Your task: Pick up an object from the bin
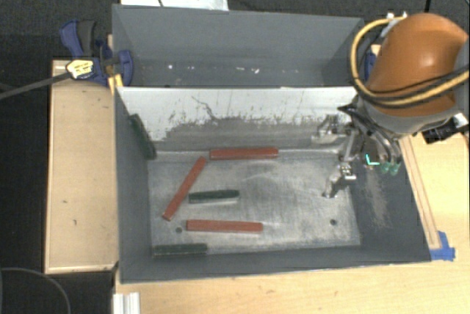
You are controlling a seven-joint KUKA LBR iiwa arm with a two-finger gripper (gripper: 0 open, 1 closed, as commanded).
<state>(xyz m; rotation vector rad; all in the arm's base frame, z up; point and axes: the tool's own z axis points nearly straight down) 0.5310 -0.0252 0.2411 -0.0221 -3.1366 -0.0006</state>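
- The gripper (pixel 339 184) hangs low over the right part of the bin (pixel 235 48), above bare floor. Nothing lies under it, and no object is seen in its grasp.
- Whether the gripper stands apart or together cannot be told from this view.
- The objects to pick all lie to the left of the gripper. The nearest is the upper red stick (pixel 244 153), which lies flat along the foot of the back wall.
- Judgement: for a clean pick, set the gripper across the narrow width of a stick, near its middle, before descending.
- Judgement: the upper red stick sits close to the wall, which leaves little room on that side. The lower red stick (pixel 224 227) lies free on open floor and is the easier target.
- The short green stick (pixel 213 196) lies between the two, just beside the slanted red stick (pixel 185 188).
- Two more dark sticks lie farther off: one at the front left corner (pixel 180 249), one leaning on the left wall (pixel 142 136).
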